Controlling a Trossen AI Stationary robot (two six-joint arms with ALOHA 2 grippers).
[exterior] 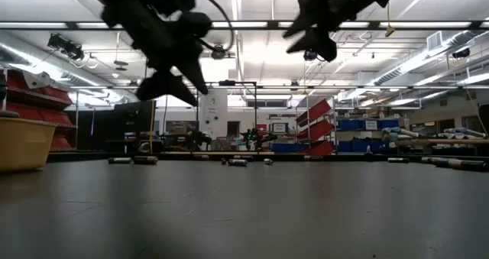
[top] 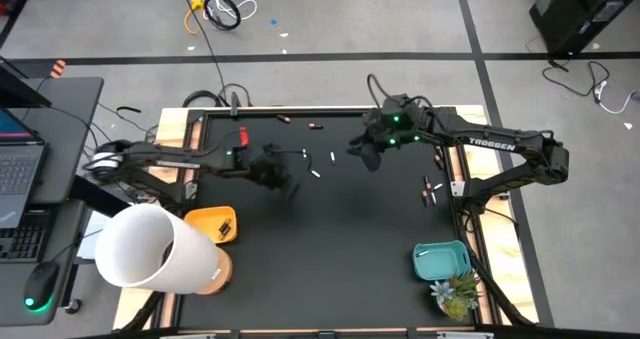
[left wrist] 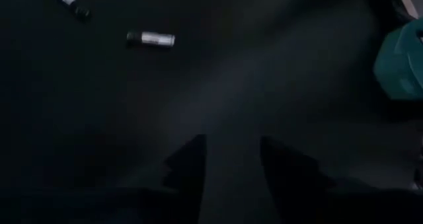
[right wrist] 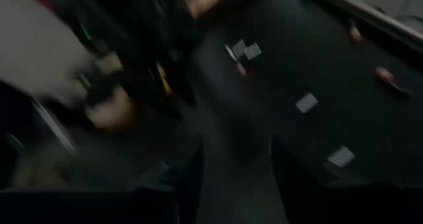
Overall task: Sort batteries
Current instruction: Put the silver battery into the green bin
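Several small batteries lie on their sides on the black mat (top: 340, 229): white ones near the middle (top: 316, 172) (top: 333, 159), dark ones near the far edge (top: 316, 126) and by the right edge (top: 430, 191). My left gripper (top: 285, 179) (left wrist: 231, 158) hangs above the mat left of the middle, open, nothing between its fingers; a silver battery (left wrist: 151, 38) lies ahead of it. My right gripper (top: 362, 151) (right wrist: 238, 164) hovers higher at the far middle, open and empty, with white batteries (right wrist: 306, 102) below it. In the low view both grippers (exterior: 176, 79) (exterior: 313, 37) hang well clear of the table.
A yellow bin (top: 213, 223) stands at the mat's near left and a teal bin (top: 440, 260) at its near right, with a small plant (top: 452, 294) beside it. A big white cylinder (top: 150, 244) stands at the near left corner. Wooden rails (top: 470, 179) border the mat.
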